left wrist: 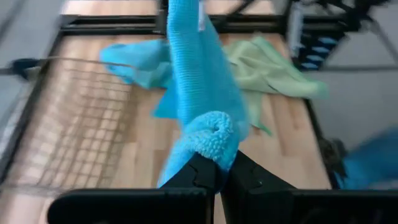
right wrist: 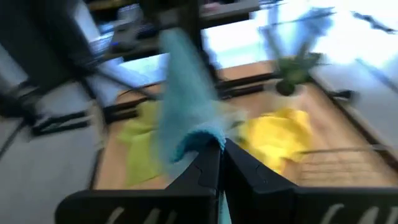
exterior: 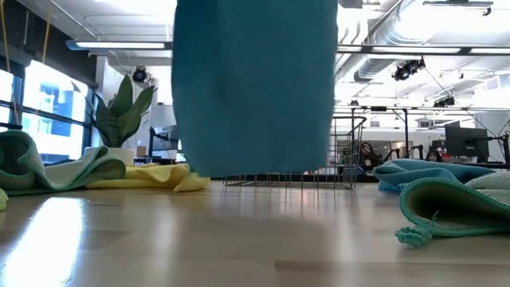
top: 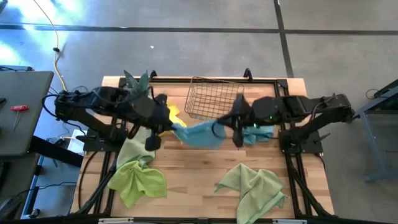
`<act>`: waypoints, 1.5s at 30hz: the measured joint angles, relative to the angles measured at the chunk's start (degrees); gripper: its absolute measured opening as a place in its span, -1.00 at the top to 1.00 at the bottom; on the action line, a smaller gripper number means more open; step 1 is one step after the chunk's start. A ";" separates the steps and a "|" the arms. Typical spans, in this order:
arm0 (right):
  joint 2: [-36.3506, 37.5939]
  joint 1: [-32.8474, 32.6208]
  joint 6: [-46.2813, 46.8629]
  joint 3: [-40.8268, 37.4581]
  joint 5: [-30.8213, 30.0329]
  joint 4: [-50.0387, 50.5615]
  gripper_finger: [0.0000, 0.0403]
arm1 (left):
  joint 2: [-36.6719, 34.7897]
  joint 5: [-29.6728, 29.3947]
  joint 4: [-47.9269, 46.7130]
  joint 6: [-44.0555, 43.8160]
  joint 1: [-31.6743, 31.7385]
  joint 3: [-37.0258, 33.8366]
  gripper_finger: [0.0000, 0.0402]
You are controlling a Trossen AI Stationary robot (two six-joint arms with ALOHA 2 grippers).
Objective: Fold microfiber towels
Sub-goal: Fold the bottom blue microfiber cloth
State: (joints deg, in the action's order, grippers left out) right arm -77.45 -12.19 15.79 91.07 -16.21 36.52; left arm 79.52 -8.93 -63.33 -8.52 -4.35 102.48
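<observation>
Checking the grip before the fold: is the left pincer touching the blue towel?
Touching. The left wrist view shows the left pincer shut on a bunched corner of the blue towel, which hangs stretched away from it.

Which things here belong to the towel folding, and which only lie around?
Part of the job:
- blue towel, held up between left gripper and right gripper
- second blue towel
- yellow towel
- lime green towel
- sage green towel

Just lying about:
- wire basket
- potted plant
</observation>
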 joint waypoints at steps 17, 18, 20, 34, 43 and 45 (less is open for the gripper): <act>1.39 7.34 -6.17 -0.01 -3.58 -3.75 1.00 | -0.12 -14.13 -5.06 7.94 4.13 0.02 1.00; 1.32 7.90 -6.38 -0.02 -3.71 -3.77 1.00 | -0.43 -15.41 -5.05 8.42 4.53 0.02 1.00; 1.34 8.54 -5.85 -0.02 -3.27 -4.14 1.00 | -0.85 -17.75 -5.05 9.12 5.05 0.02 1.00; -3.54 2.12 7.59 -0.07 0.72 5.84 1.00 | -0.98 -7.54 -8.90 1.14 -1.64 -1.70 1.00; -5.29 -2.12 14.50 -0.07 0.10 4.54 1.00 | -0.21 -7.06 -8.69 -1.82 -5.63 -3.64 1.00; -5.29 -3.04 15.33 -0.07 0.10 4.02 1.00 | 0.30 -7.08 -8.45 -1.81 -6.35 -4.31 1.00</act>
State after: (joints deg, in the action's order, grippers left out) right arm -82.74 -15.24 31.12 91.00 -16.11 40.53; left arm 79.83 -16.01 -71.78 -10.33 -10.69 98.17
